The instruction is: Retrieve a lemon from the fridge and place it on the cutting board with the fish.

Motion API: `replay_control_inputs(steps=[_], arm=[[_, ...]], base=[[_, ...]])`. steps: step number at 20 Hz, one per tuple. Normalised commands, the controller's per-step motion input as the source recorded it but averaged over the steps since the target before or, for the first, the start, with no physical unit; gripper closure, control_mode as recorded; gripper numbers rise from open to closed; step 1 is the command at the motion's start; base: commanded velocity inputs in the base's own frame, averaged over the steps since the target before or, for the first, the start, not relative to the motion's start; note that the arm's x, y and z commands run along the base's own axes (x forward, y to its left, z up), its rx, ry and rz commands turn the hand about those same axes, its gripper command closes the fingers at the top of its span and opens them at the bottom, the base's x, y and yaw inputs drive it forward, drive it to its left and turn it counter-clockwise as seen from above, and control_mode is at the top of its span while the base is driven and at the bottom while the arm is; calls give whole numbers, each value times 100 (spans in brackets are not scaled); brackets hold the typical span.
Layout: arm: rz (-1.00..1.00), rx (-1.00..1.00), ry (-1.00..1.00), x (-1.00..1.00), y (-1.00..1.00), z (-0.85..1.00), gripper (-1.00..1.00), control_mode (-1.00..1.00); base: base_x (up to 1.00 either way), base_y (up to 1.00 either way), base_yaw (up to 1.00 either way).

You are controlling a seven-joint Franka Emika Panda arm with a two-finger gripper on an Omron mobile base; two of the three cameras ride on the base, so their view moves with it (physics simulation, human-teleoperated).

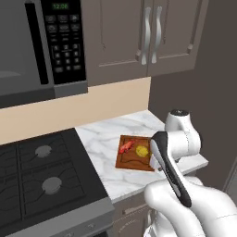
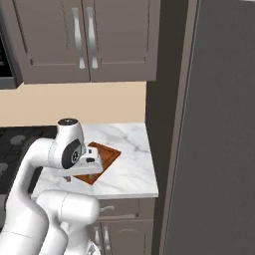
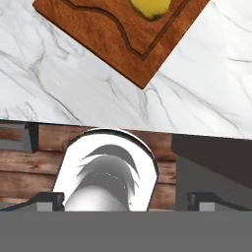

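- The small round dull-yellow lemon point(image 1: 142, 150) already lies on the flat reddish-brown wooden cutting board point(image 1: 132, 162), just beside the small red-orange piece of fish point(image 1: 125, 147), which sits on the board's far-left part in the left base view.
- The board rests on the white marble desk point(image 1: 104, 141), to the right of the dark stove top point(image 1: 41, 173) and below the brown-grey wall cabinets point(image 1: 139, 34).
- Jaws point(image 3: 123, 204): the two dark tips stand at the far left and far right of the hand view, spread wide, with nothing between them.
- The hand view looks down on the board's near corner, with the lemon cut off at the picture's top edge.
- Judged from this, the placing looks done; the step in hand is to withdraw cleanly.
- To do it well: lift straight away from the board with the jaws wide, so no tip brushes the lemon; a round fruit could roll off.
- The lemon looks smooth and golden, slightly shaded beneath.
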Motion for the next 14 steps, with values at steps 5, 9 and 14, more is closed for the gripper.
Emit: replay_control_inputs(steps=[5, 9, 14], arm=[[-9, 0, 0, -66, -17, 28, -100, -100], [-9, 0, 0, -61, -14, 28, -100, -100], [-8, 0, -1, -40, -3, 26, -100, -100]], base=[[0, 0, 0], [0, 0, 0], [0, 0, 0]])
